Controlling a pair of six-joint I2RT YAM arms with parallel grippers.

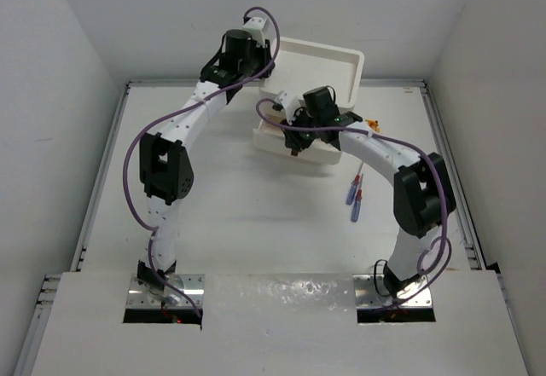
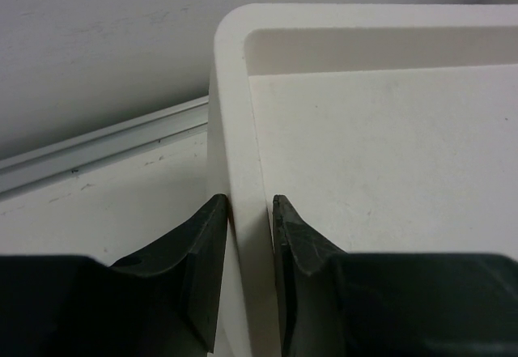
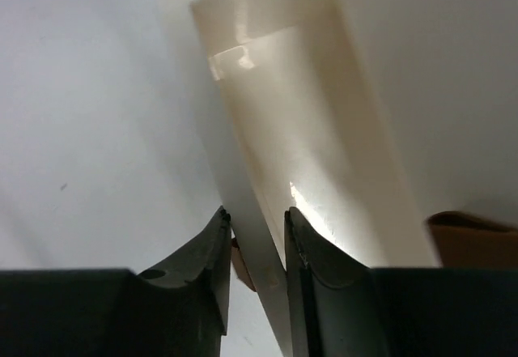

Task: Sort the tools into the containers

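Note:
The white drawer unit stands at the back middle, its rimmed tray top bare. One drawer is pulled out toward me. My left gripper is shut on the left rim of the tray top, one finger on each side of the wall. My right gripper is shut on the open drawer's front wall, beside its red-brown handle. The drawer's inside looks bare. Two blue-purple screwdrivers lie right of the drawer. A small orange piece lies by the unit's right side. No green screwdrivers show.
White walls enclose the table on three sides, with a metal rail along the back. Another red-brown handle shows at the right in the right wrist view. The right arm's elbow stands close to the screwdrivers.

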